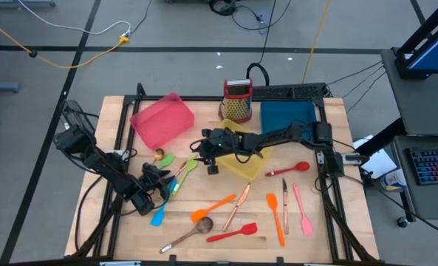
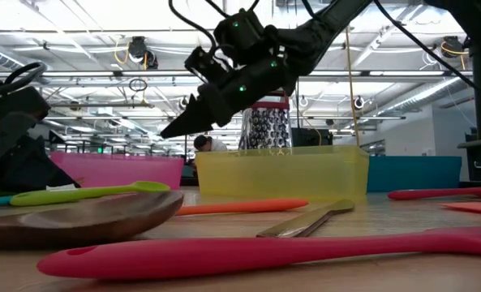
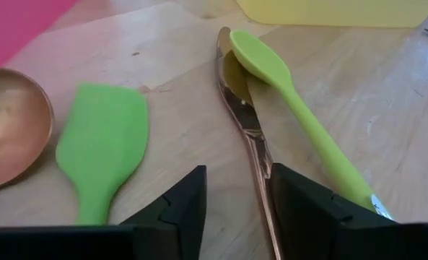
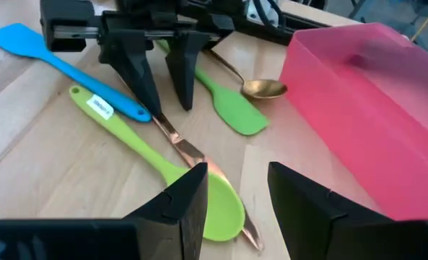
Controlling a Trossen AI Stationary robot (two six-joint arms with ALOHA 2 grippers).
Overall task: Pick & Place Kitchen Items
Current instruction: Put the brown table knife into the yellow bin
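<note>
My left gripper (image 4: 159, 90) is open, fingers pointing down at the table. The handle of a copper-coloured piece of cutlery (image 3: 241, 108) lies between its fingers, close to one finger (image 3: 307, 209); I cannot tell if they touch. A green spoon (image 3: 293, 94) rests with its bowl on the cutlery's far end. A green spatula (image 3: 102, 141), a copper spoon (image 3: 4, 130) and a blue spatula (image 4: 62, 61) lie flat beside them. My right gripper (image 4: 235, 202) is open and empty, raised above the green spoon's bowl (image 4: 217, 206), near the yellow tray (image 1: 247, 164).
A pink tray (image 1: 162, 118), a blue tray (image 1: 287, 117) and a box grater (image 1: 238, 100) stand at the back. Several more utensils lie toward the near edge: an orange spatula (image 1: 213, 207), a red spatula (image 1: 233, 234), a brown spoon (image 1: 193, 230) and a red spoon (image 1: 292, 168).
</note>
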